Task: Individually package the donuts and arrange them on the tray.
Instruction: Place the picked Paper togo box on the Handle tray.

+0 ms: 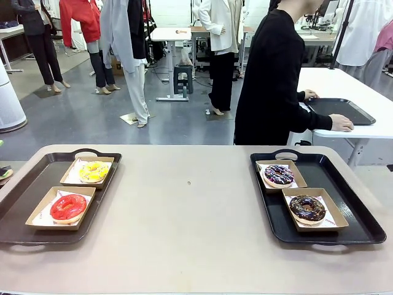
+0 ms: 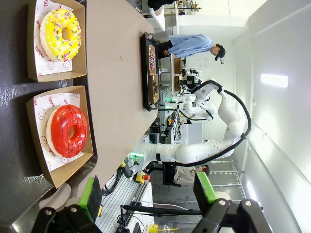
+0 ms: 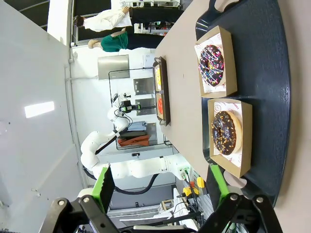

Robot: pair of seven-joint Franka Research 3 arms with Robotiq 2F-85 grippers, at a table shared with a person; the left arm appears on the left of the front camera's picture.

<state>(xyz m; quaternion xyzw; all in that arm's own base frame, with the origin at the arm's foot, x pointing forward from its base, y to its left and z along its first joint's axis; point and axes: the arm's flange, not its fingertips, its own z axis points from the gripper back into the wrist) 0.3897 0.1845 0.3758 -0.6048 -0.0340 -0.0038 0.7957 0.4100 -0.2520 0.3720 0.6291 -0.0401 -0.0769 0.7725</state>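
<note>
I am looking across the table [image 1: 190, 209] at two dark trays: the left tray [image 1: 18, 203] is carrying the yellow donut [image 1: 93, 171] and the red donut [image 1: 68, 207], the right tray [image 1: 356, 209] the purple donut [image 1: 279, 174] and the chocolate donut [image 1: 307, 209], each sitting in its own box. I am judging the packaging done and only tidying left. My left gripper [image 2: 148, 194] and right gripper [image 3: 160, 182] are hanging wide and empty. My wrist views are showing smiley print on the box liners, which the front view is blurring.

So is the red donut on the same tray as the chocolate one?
No, the red donut shares the left tray with the yellow donut.
</note>
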